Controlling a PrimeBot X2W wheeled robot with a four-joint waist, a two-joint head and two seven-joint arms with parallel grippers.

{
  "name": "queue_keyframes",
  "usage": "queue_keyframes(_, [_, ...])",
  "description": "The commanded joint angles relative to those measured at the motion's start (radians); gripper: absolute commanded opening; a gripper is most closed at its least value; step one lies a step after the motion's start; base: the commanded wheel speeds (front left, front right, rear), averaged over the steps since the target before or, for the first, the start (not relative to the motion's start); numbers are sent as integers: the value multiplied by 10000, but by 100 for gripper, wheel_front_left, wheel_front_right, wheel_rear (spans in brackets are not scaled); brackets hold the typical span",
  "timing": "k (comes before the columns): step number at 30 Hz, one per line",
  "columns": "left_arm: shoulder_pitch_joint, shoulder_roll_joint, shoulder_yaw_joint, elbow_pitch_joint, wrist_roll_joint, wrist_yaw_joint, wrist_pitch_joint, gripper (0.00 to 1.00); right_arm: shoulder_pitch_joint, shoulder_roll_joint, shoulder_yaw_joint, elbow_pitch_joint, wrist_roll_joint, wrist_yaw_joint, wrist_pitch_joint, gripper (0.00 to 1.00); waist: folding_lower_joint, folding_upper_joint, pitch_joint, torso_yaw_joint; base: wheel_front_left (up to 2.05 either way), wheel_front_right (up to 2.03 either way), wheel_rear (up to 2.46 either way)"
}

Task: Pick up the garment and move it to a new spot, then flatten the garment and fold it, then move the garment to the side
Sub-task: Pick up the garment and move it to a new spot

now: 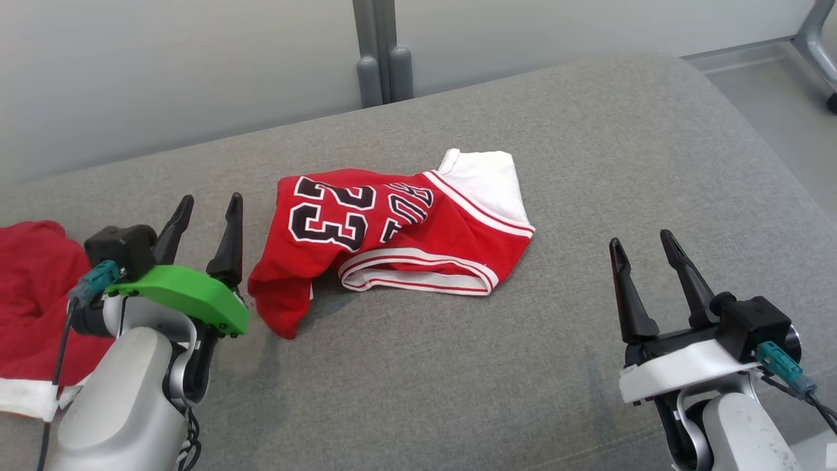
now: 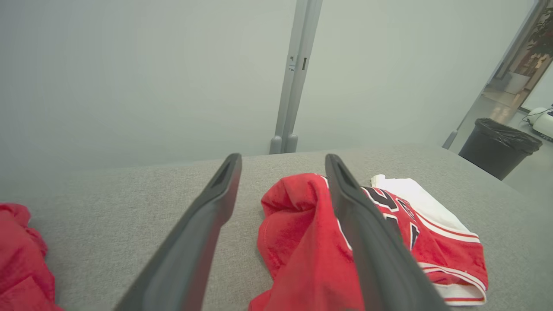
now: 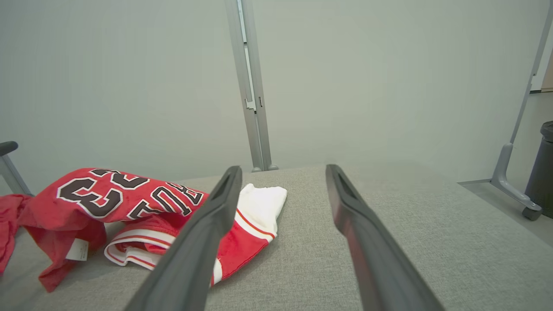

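We see the jersey (image 1: 392, 229) lying in a loose heap near the middle of the grey cushion (image 1: 588, 163). It is red with white trim, and the number 23 faces up. One part is doubled over the other, a white panel sticks out at the far right, and a red corner hangs down toward the near left.

The left gripper (image 1: 212, 199) stands just beside that near left corner. Its fingers (image 2: 207, 224) are spread wide and there is nothing between them. In the left wrist view the jersey lies behind and beside the right finger, and part of it shows through the gap, beyond the fingers. The right gripper (image 1: 639, 237) is well apart from the jersey, on the right side of the cushion. It is also wide open and it holds nothing.

A second red cloth (image 1: 33, 294) lies at the far left edge, apart from the jersey.

We judge that the task is in an early stage. The jersey rests free on the cushion, so the first move may be finished, but we cannot tell from these pictures whether this spot is the new one. The jersey is clearly not flat and has no neat fold. The flattening, the folding and the last move to the side are all left to do.
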Motion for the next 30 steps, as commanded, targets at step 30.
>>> queue_keyframes(30, [5441,-1355,3064,-5126,2351,1199,-466,100,784,-153,-172,-621,302,1,-19,100,0,-1,-279,657,0,0,0])
